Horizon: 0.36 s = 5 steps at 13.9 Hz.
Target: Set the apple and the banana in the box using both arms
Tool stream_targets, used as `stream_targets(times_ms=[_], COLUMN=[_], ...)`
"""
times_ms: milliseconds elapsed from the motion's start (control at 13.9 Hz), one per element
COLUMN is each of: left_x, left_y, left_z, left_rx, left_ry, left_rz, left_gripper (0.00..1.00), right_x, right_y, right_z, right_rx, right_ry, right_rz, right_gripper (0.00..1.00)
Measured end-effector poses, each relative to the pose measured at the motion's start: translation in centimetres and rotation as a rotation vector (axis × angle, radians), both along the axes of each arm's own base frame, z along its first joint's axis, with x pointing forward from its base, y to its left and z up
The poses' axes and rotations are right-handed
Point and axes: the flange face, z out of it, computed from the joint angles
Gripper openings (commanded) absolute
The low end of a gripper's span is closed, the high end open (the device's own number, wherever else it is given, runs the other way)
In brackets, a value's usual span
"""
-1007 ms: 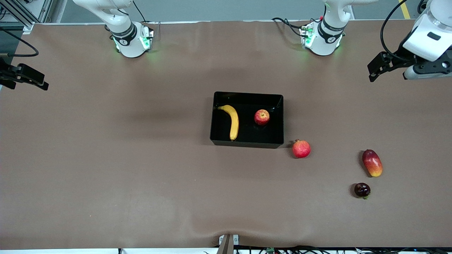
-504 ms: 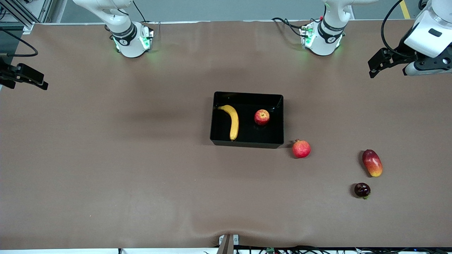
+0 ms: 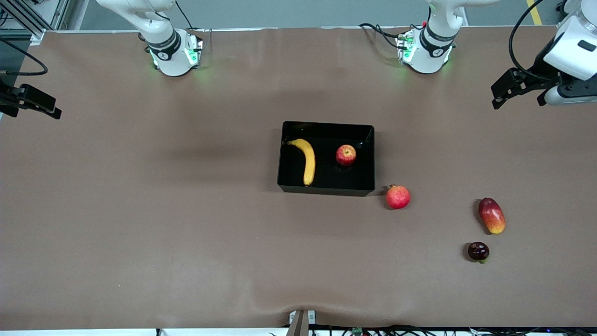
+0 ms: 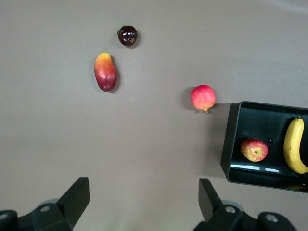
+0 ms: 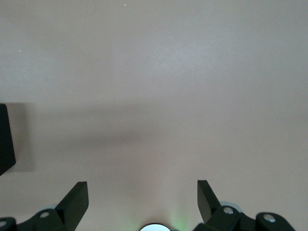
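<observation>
The black box (image 3: 326, 191) stands mid-table. The yellow banana (image 3: 306, 160) and the red-yellow apple (image 3: 345, 155) lie inside it, apart from each other. In the left wrist view the box (image 4: 232, 139), apple (image 4: 254, 149) and banana (image 4: 294, 151) also show. My left gripper (image 3: 500, 94) is open and empty, up in the air over the left arm's end of the table; it also shows in its wrist view (image 4: 143, 197). My right gripper (image 3: 39, 106) is open and empty over the right arm's end; it shows in its wrist view (image 5: 142, 198) over bare table.
A round red fruit with a crown tip (image 3: 398, 197) lies by the box's near corner toward the left arm's end. A red-yellow mango (image 3: 491, 215) and a small dark fruit (image 3: 478, 251) lie nearer the front camera toward the left arm's end.
The left gripper has drifted a little outward toward the left arm's end of the table. The right gripper has shifted slightly outward too. The fruits and the box have not moved.
</observation>
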Motion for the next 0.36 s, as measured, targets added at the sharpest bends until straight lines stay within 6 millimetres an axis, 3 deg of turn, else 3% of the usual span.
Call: stream_targets(times_ms=[360], left_x=[0.39], left_y=[0.29], left_z=[-0.26], left_rx=[-0.001], left_ry=[0.005], left_rz=[0.006], left_gripper=[1.00], right_x=[0.00], right_y=[-0.05], right_z=[0.00], right_rx=[0.000], right_ry=[0.000], right_rz=[-0.001], right_gripper=[1.00])
